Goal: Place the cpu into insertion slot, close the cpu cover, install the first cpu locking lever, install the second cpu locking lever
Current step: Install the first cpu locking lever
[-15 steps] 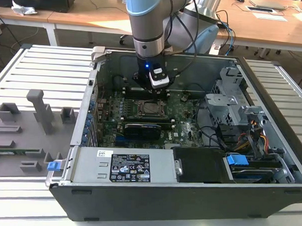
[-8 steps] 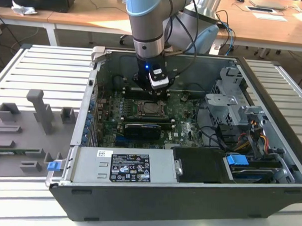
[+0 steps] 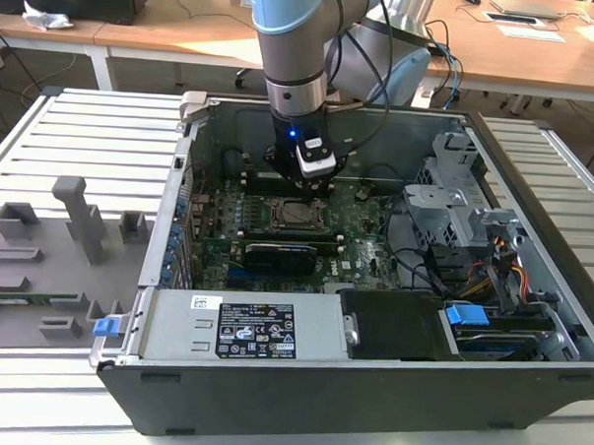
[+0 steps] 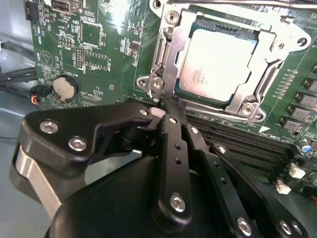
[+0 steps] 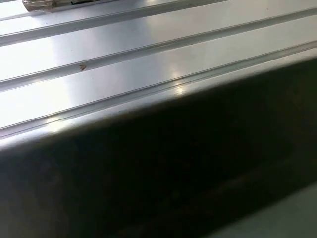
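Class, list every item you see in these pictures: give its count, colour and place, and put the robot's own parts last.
cpu: one, silver-grey, seated in the insertion slot.
insertion slot: one, black, on the board.
cpu cover: one, silver, closed down around the cpu.
green board: one, green, inside the computer case.
coin battery: one, silver, on the board.
computer case: one, dark grey, on the slatted table.
slatted table: one, silver, under the case.
fixture tray: one, grey, at the exterior view's left.
blue latches: two, blue, at the case's near edge.
arm: one, grey and blue, above the board.
gripper: one, black, shut, at the cover's corner.
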`<action>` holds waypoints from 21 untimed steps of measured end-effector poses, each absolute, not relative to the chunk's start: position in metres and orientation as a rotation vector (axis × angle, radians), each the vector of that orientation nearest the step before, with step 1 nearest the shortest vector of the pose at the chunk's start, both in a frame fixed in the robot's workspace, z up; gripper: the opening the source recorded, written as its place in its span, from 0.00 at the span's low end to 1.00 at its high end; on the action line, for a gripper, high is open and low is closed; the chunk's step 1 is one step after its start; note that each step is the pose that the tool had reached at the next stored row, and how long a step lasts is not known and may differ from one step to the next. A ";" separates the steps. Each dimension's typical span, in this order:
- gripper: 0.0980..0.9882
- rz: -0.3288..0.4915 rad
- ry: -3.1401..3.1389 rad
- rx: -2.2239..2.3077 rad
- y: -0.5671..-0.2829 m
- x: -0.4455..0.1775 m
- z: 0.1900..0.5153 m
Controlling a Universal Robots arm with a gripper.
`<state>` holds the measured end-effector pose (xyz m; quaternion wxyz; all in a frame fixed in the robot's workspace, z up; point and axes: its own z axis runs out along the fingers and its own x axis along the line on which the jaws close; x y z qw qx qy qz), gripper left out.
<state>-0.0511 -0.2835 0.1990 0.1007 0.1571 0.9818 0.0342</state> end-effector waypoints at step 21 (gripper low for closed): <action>0.01 0.083 2.985 0.480 -0.284 -0.049 0.233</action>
